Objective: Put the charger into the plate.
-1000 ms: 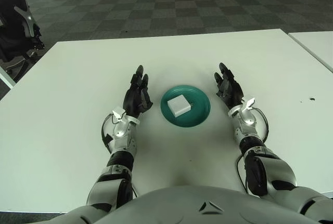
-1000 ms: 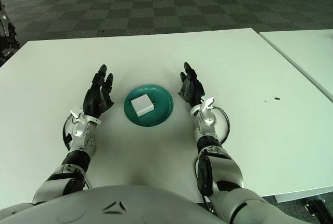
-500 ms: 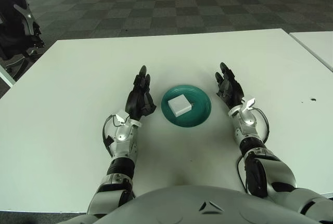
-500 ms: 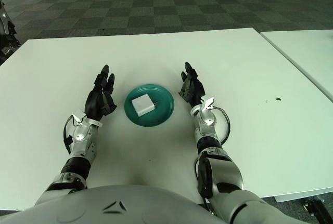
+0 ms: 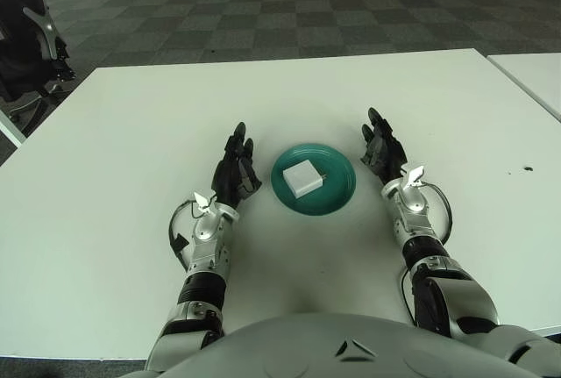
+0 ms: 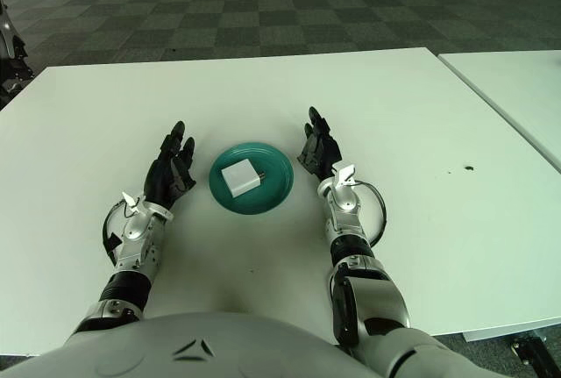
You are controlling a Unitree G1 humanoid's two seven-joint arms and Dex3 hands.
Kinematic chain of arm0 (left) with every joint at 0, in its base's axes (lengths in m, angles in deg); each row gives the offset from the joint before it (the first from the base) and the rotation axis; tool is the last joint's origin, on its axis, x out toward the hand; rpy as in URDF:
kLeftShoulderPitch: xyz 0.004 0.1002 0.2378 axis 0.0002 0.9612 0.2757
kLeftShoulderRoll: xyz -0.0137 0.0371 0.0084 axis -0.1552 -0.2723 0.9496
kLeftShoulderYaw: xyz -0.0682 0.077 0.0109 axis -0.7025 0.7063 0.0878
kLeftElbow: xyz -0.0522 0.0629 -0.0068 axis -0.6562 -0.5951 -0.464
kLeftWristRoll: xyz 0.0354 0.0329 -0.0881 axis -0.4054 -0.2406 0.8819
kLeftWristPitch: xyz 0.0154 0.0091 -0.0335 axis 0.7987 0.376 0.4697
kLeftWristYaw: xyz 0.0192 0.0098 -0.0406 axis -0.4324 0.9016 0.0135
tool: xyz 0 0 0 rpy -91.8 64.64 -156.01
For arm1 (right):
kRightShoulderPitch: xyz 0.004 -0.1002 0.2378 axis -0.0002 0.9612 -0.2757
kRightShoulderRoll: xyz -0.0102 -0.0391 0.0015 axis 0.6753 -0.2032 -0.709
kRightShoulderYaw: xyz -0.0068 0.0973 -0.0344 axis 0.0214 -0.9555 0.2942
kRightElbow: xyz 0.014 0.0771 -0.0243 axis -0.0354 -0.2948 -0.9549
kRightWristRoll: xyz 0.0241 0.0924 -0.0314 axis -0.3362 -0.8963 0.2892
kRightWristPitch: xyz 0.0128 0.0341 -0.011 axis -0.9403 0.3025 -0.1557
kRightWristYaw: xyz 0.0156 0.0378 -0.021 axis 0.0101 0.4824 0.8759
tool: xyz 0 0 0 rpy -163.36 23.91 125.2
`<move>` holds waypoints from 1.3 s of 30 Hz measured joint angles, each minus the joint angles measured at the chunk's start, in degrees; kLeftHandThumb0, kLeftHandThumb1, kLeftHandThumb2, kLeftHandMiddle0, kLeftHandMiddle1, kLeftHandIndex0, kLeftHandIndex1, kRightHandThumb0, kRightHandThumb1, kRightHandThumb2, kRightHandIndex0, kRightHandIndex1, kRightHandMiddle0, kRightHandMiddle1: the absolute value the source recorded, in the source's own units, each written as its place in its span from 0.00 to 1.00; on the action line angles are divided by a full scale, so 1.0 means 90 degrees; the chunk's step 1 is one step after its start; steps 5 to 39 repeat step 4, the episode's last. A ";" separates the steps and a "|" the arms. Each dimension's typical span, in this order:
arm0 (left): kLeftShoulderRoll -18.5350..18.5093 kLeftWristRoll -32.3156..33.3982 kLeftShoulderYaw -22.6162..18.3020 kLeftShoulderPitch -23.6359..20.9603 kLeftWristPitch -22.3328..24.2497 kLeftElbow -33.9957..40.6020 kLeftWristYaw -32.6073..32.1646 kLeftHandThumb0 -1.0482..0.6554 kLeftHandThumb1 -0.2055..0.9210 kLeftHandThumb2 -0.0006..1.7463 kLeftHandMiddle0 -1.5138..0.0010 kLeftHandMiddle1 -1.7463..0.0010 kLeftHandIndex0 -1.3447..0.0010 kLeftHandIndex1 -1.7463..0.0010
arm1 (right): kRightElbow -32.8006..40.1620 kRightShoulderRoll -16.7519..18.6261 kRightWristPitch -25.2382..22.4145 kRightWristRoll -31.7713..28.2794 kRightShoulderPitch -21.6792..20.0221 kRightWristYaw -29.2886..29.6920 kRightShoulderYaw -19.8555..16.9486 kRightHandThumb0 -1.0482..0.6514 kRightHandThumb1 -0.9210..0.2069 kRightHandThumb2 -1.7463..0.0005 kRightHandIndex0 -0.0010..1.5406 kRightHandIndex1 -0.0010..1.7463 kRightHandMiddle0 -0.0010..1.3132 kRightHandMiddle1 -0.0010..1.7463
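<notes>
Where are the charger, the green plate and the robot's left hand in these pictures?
charger (image 5: 303, 178): left eye view, middle of its white top face.
plate (image 5: 340, 192): left eye view, bare green rim on its right.
left hand (image 5: 235, 173): left eye view, back of the black hand.

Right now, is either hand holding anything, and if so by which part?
Nothing is held. The left hand and right hand are open on either side of the green plate, and the white charger lies in the plate untouched.
</notes>
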 measured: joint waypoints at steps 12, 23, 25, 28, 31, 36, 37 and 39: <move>-0.0026 -0.0117 0.0051 -0.0002 -0.0006 -0.0004 -0.0152 0.01 1.00 0.72 1.00 1.00 0.99 0.99 | 0.0000 -0.0002 -0.0072 -0.0014 -0.0044 0.0054 0.0005 0.00 0.00 0.33 0.00 0.00 0.00 0.00; -0.0026 -0.0117 0.0051 -0.0002 -0.0006 -0.0004 -0.0152 0.01 1.00 0.72 1.00 1.00 0.99 0.99 | 0.0000 -0.0002 -0.0072 -0.0014 -0.0044 0.0054 0.0005 0.00 0.00 0.33 0.00 0.00 0.00 0.00; -0.0026 -0.0117 0.0051 -0.0002 -0.0006 -0.0004 -0.0152 0.01 1.00 0.72 1.00 1.00 0.99 0.99 | 0.0000 -0.0002 -0.0072 -0.0014 -0.0044 0.0054 0.0005 0.00 0.00 0.33 0.00 0.00 0.00 0.00; -0.0026 -0.0117 0.0051 -0.0002 -0.0006 -0.0004 -0.0152 0.01 1.00 0.72 1.00 1.00 0.99 0.99 | 0.0000 -0.0002 -0.0072 -0.0014 -0.0044 0.0054 0.0005 0.00 0.00 0.33 0.00 0.00 0.00 0.00; -0.0026 -0.0117 0.0051 -0.0002 -0.0006 -0.0004 -0.0152 0.01 1.00 0.72 1.00 1.00 0.99 0.99 | 0.0000 -0.0002 -0.0072 -0.0014 -0.0044 0.0054 0.0005 0.00 0.00 0.33 0.00 0.00 0.00 0.00; -0.0026 -0.0117 0.0051 -0.0002 -0.0006 -0.0004 -0.0152 0.01 1.00 0.72 1.00 1.00 0.99 0.99 | 0.0000 -0.0002 -0.0072 -0.0014 -0.0044 0.0054 0.0005 0.00 0.00 0.33 0.00 0.00 0.00 0.00; -0.0026 -0.0117 0.0051 -0.0002 -0.0006 -0.0004 -0.0152 0.01 1.00 0.72 1.00 1.00 0.99 0.99 | 0.0000 -0.0002 -0.0072 -0.0014 -0.0044 0.0054 0.0005 0.00 0.00 0.33 0.00 0.00 0.00 0.00; -0.0026 -0.0117 0.0051 -0.0002 -0.0006 -0.0004 -0.0152 0.01 1.00 0.72 1.00 1.00 0.99 0.99 | 0.0000 -0.0002 -0.0072 -0.0014 -0.0044 0.0054 0.0005 0.00 0.00 0.33 0.00 0.00 0.00 0.00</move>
